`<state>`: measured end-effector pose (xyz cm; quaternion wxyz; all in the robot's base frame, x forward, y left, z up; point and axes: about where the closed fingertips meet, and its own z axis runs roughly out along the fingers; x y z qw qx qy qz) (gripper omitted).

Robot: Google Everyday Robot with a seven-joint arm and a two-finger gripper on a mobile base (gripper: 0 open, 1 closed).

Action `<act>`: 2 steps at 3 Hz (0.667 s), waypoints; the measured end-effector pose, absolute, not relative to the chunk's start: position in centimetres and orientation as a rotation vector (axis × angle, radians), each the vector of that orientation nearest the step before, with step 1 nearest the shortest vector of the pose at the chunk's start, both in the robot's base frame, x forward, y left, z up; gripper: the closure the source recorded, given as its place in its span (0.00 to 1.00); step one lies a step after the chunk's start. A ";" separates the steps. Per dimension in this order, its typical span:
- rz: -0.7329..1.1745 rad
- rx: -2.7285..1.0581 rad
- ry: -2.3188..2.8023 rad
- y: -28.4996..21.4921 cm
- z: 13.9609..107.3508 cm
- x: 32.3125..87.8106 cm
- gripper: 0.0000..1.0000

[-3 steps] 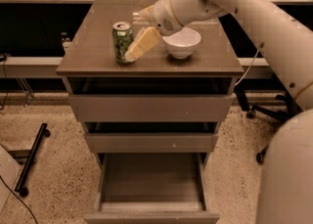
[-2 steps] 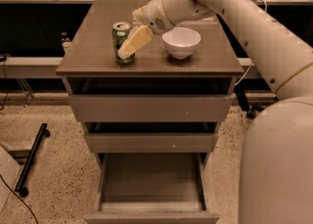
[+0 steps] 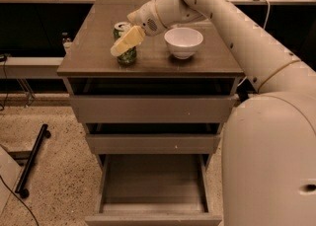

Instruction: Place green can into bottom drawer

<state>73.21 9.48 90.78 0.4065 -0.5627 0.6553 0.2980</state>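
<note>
The green can [image 3: 127, 56] stands upright on the left part of the cabinet top [image 3: 94, 47]. My gripper [image 3: 126, 40] reaches in from the right and is at the can, its cream-coloured end crossing in front of the can's upper body. The can's silver top [image 3: 121, 25] shows just behind it. The bottom drawer [image 3: 153, 183] is pulled out at floor level, and its flat grey floor is bare.
A white bowl [image 3: 183, 41] sits on the cabinet top just right of the can, under my arm [image 3: 222, 18]. The two upper drawers [image 3: 153, 109] are slightly ajar. My base [image 3: 271, 161] stands right of the cabinet. A black stand leg [image 3: 32, 158] lies on the floor at left.
My gripper has moved a little further left across the can. The can, bowl and drawers have not moved.
</note>
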 end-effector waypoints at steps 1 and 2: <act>0.781 -1.378 1.678 9.8 90.0 74.1 0.25; 0.809 -1.333 1.696 9.8 89.3 74.5 0.56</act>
